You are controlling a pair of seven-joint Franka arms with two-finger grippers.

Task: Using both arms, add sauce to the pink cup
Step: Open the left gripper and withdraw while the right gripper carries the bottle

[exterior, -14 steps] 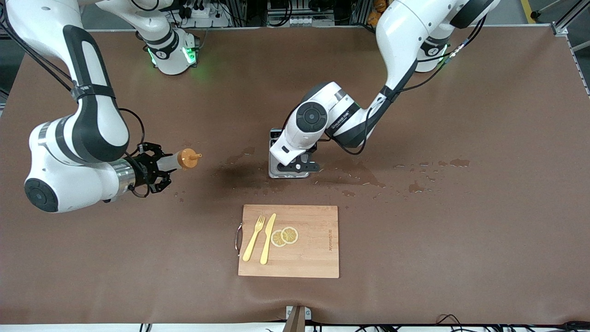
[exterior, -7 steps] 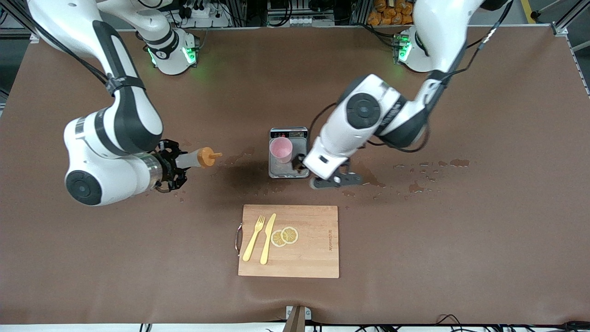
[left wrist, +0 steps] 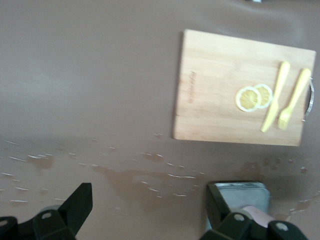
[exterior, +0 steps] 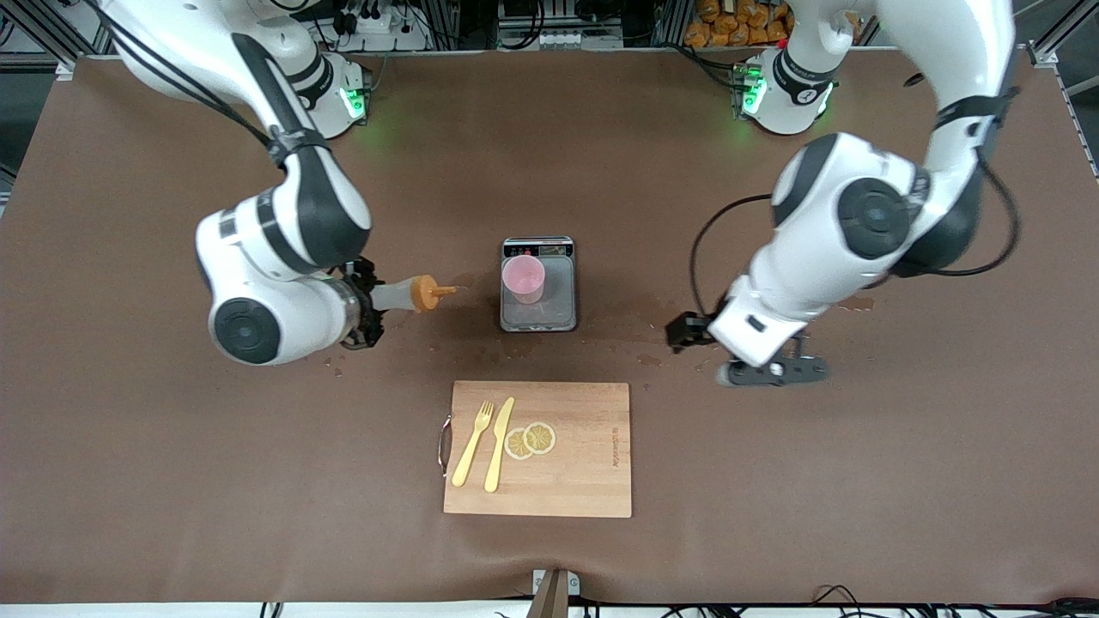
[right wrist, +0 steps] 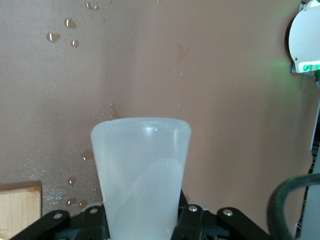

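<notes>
Here the pink cup [exterior: 523, 278] stands on a small scale [exterior: 539, 316], with a cutting board [exterior: 567, 481] nearer the camera. My right claw [exterior: 371, 302] grips the sauce [exterior: 410, 294] sideways beside the scale, nozzle toward the cup. My left claw [exterior: 745, 360] hangs wide open, empty, over the wet tabletop [exterior: 859, 481].

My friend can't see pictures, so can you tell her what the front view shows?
The right gripper holds the sauce bottle sideways, its orange nozzle aimed at the pink cup standing on a small scale. The left gripper is open and empty over the wet brown table. Nearer the camera, a cutting board holds a fork, knife and lemon slices.
</notes>
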